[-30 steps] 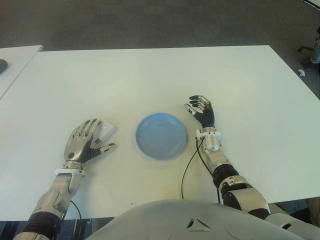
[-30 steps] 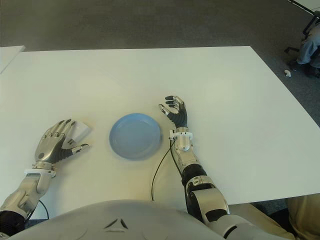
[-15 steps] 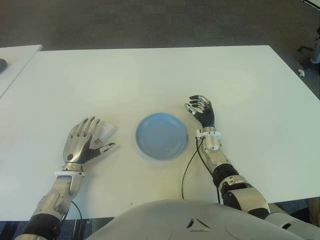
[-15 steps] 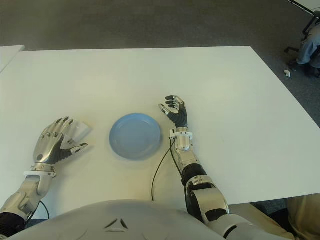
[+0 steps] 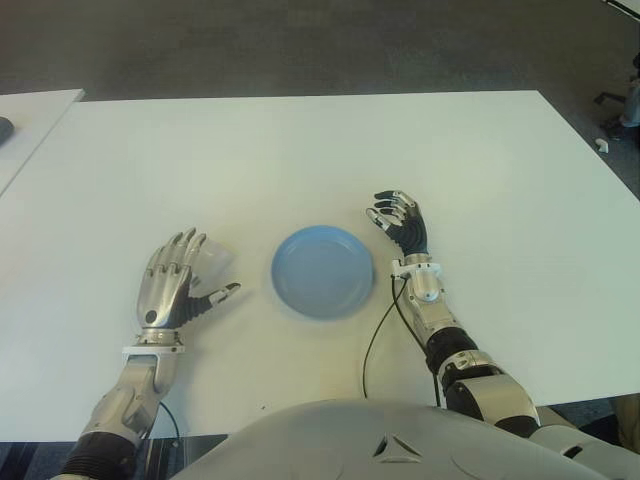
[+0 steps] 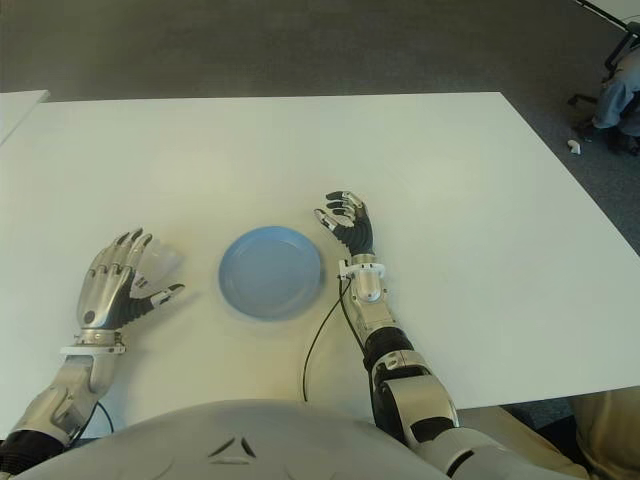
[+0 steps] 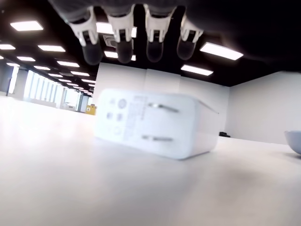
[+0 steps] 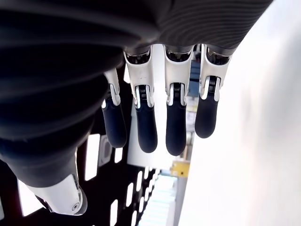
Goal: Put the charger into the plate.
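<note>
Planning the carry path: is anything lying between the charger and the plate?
Nothing visible does. The white charger lies under the open left hand, and only bare table separates it from the blue plate. The right hand shows beside the plate's far side.

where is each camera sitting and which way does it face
Left eye view: on the head, facing down at the white table; shows both arms, the plate and the charger beyond the left robot hand.
Right eye view: same scene from slightly aside.
Left wrist view: low by the table, facing the charger under its open fingertips.
Right wrist view: behind the right robot hand, fingers relaxed, holding nothing.
Shared: charger, plate edge.
</note>
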{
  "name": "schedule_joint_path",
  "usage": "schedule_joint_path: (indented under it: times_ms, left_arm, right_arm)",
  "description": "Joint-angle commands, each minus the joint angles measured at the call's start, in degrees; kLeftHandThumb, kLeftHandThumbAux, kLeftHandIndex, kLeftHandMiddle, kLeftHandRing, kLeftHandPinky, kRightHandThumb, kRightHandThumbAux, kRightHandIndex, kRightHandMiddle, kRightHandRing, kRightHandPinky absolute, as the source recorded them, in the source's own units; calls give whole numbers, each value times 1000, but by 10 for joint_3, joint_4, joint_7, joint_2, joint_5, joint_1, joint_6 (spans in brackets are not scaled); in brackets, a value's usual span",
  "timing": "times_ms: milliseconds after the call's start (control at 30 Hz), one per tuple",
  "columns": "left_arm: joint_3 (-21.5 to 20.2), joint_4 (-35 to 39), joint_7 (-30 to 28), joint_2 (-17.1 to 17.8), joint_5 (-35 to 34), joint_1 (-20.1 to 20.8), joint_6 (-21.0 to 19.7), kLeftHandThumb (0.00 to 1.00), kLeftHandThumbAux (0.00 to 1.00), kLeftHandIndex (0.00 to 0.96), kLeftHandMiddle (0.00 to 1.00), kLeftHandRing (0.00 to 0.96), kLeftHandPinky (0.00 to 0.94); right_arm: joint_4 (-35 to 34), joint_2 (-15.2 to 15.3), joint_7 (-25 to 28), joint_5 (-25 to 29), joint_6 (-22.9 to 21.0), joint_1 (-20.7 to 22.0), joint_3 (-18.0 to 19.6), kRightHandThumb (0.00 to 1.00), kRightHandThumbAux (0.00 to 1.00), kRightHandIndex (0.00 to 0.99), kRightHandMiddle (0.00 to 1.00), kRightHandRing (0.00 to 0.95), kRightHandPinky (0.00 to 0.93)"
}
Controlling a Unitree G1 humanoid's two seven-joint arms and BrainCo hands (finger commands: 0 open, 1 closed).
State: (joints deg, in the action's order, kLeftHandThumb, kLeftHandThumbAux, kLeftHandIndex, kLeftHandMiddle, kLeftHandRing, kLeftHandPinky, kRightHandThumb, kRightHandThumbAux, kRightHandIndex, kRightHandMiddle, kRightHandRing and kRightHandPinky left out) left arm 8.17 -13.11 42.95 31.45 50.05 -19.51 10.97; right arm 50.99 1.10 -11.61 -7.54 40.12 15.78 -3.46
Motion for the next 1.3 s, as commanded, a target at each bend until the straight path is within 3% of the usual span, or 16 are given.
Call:
schedule_joint_path:
  times_ms: [33,500,900,1300]
  left_arm:
    - [2,11,0,-11,-1,-7,-9,265,185,0,0,0,0]
    - [0,35,-20,-35,-6,-9,-46,268,193,0,8,0,0]
    - [16,64,-98,-83,35,-4,-210,247,199,0,10,0,0]
    - [39,61,-115,-89,52,8,-276,202,220,0,0,0,0]
  right_arm:
    - [76,-6,3,-6,5,-93,-2,0,711,339,359,361,338]
    - [78,-10,-3,-8,4,-92,-1,0,716,347,363,366,346]
    - [86,-8,-23,-15,-1,-90,-5,0,720,351,375,370,350]
    - [85,-9,-19,-13,14,-92,-7,0,735,351,366,374,355]
